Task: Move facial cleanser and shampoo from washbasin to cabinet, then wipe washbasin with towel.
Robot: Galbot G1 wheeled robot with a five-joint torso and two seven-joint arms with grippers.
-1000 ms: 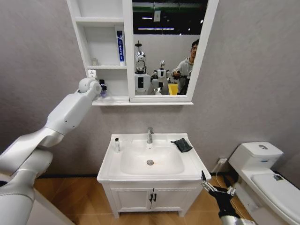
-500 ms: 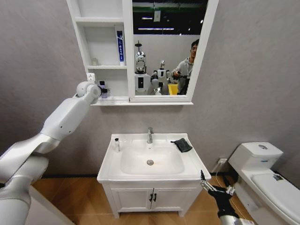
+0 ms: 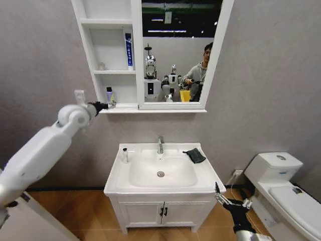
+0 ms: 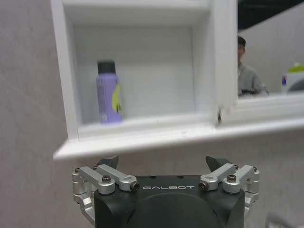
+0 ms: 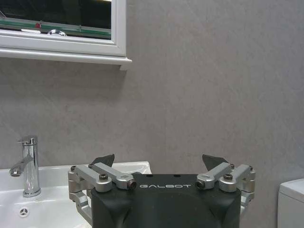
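left gripper (image 3: pixel 103 105) raised at about 10 o'clock from the white rectangular ceramic washbasin (image 3: pixel 205 176), fingers spread with nothing between them, just outside the bottom shelf of the white wall-mounted cabinet with three open shelves and a mirror panel (image 3: pixel 89 47). small lilac bottle with dark cap (image 4: pixel 109 92) stands upright on that bottom shelf, toward its far-left wall, apart from the gripper. tall white tube with blue label (image 3: pixel 129 50) upright on the middle shelf, against the mirror-side wall. small clear bottle (image 3: pixel 125 155) upright on the basin deck at 9 o'clock of the oval bowl. chrome tap (image 3: pixel 160 145) at 12 o'clock. small dark grey-black folded towel (image 3: pixel 195 155) lies on the deck at about 2 o'clock, near the back right corner. right gripper (image 3: pixel 230 201) low at 5 o'clock of the basin, fingers spread, empty.
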